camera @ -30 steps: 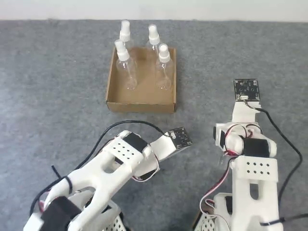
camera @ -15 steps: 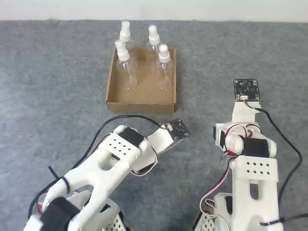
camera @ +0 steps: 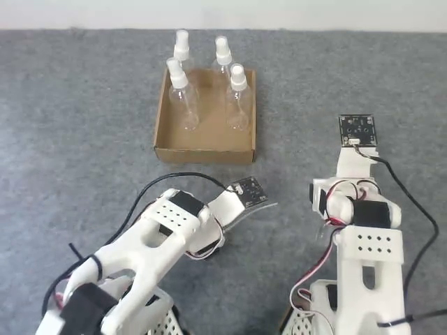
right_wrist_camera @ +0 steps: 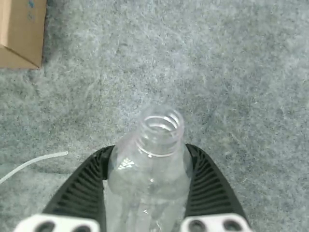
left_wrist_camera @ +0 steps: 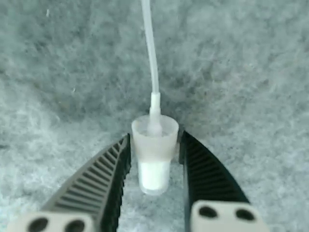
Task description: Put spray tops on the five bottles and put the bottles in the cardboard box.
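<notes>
My left gripper (left_wrist_camera: 154, 140) is open around a white spray top (left_wrist_camera: 154, 157), whose thin dip tube (left_wrist_camera: 150, 53) points away over the grey carpet. My right gripper (right_wrist_camera: 150, 153) is shut on a clear bottle (right_wrist_camera: 152, 169) with an open threaded neck (right_wrist_camera: 161, 126) and no top. The tip of the dip tube (right_wrist_camera: 34, 162) shows beside that bottle, apart from it. In the high view the cardboard box (camera: 204, 148) stands at the far middle and holds several clear bottles (camera: 184, 101) with white spray tops. The left arm (camera: 174, 223) and right arm (camera: 360, 209) sit side by side in front of it.
Grey carpet (camera: 84, 125) covers the whole table, with open space left and right of the box. A corner of the box (right_wrist_camera: 21, 29) shows in the right wrist view. Black cables (camera: 412, 202) loop around both arms.
The left arm's wrist has swung a little leftward and toward the box, and its gripper has opened around the spray top. The right arm and its bottle have stayed put.
</notes>
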Motion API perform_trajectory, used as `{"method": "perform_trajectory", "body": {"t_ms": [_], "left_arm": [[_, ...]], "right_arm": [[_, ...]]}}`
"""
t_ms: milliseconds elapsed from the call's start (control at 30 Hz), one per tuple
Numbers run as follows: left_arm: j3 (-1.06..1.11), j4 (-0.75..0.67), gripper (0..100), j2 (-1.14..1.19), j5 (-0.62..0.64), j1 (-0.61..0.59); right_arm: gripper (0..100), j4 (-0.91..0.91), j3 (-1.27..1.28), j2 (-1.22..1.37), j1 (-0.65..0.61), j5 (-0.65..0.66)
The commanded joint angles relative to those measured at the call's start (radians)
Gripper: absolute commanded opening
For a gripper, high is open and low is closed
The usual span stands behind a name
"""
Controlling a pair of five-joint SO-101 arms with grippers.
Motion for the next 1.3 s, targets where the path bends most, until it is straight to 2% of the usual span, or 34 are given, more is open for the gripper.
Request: {"method": "perform_trajectory", "body": {"t_ms": [0, 67, 200, 533, 733, 967, 1167, 1267], "left_arm": [[-0.007, -0.018, 16, -0.006, -0.003, 0.005], [-0.007, -0.032, 13, -0.006, -0.003, 0.006], [-0.008, -0.052, 1, -0.015, -0.003, 0.008], [-0.024, -0.035, 1, -0.044, -0.006, -0.002], [-0.004, 0.075, 1, -0.325, -0.005, -0.005], [0.054, 0.095, 1, -0.71, 0.0, -0.12], [0.088, 0.092, 1, -0.945, 0.164, -0.215], [0.099, 0.087, 1, -1.026, 0.184, -0.273]], "right_arm": [[0.7, -0.039, 0.015, -0.033, 0.013, -0.009], [0.7, -0.068, 0.034, -0.035, 0.013, -0.009], [0.7, -0.081, 0.041, -0.035, 0.013, -0.009], [0.7, -0.082, 0.041, -0.036, 0.013, -0.009], [0.7, -0.084, 0.041, -0.036, 0.015, -0.008], [0.7, -0.084, 0.041, -0.033, 0.015, -0.008], [0.7, -0.084, 0.041, -0.03, 0.015, -0.008], [0.7, -0.085, 0.041, -0.028, 0.015, -0.008]]}}
